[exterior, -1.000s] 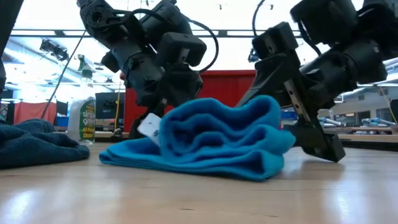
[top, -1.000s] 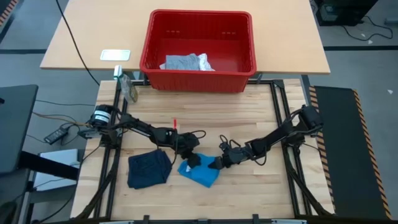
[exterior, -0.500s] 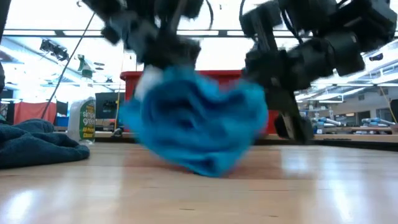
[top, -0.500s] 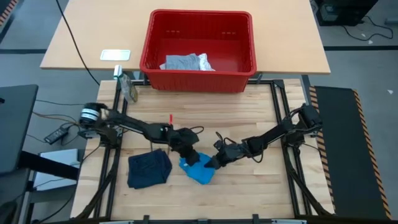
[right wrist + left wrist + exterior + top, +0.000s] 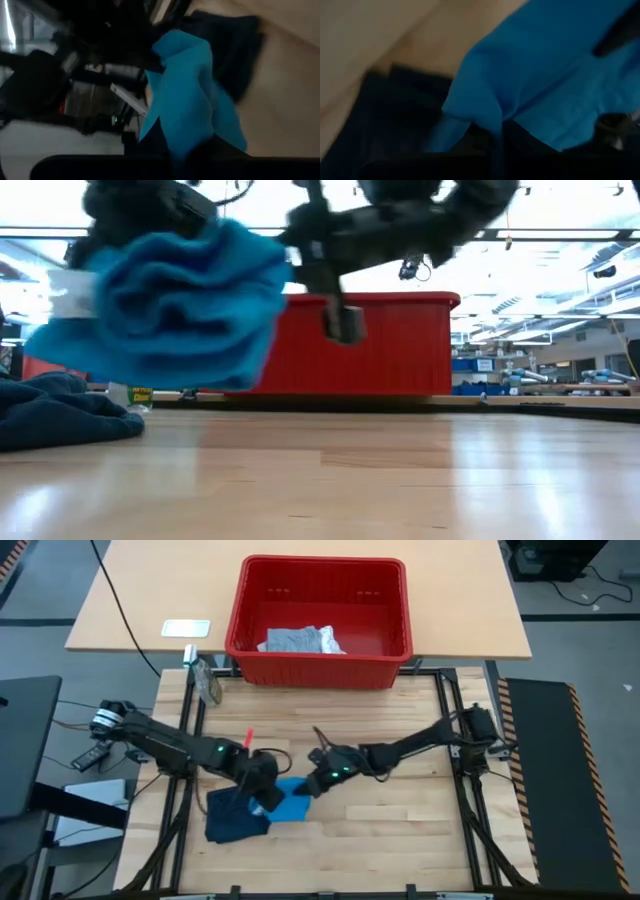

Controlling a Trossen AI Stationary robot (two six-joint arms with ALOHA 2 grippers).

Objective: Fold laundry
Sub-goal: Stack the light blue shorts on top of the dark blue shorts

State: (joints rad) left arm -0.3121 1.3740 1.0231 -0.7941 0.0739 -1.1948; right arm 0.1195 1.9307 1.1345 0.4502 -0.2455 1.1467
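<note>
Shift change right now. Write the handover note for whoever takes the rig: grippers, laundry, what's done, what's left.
Left gripper: shut on the blue cloth.
Right gripper: shut on the same blue cloth, at its other end.
Blue cloth: lifted off the table, bunched between both grippers, partly over the navy cloth.
Navy cloth: lying on the table, near its front left.
Grey cloth: in the red basket, a white piece showing beside it.
Done: navy looks laid out as a neat rectangle.
Left: set down and fold the blue, then the basket items.

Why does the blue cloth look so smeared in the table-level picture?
Low view: the blue cloth is lifted off the table and streaked, likely by motion; bright windows behind darken the arms. Left wrist view: everything is soft. High view: fairly crisp, evenly lit.
</note>
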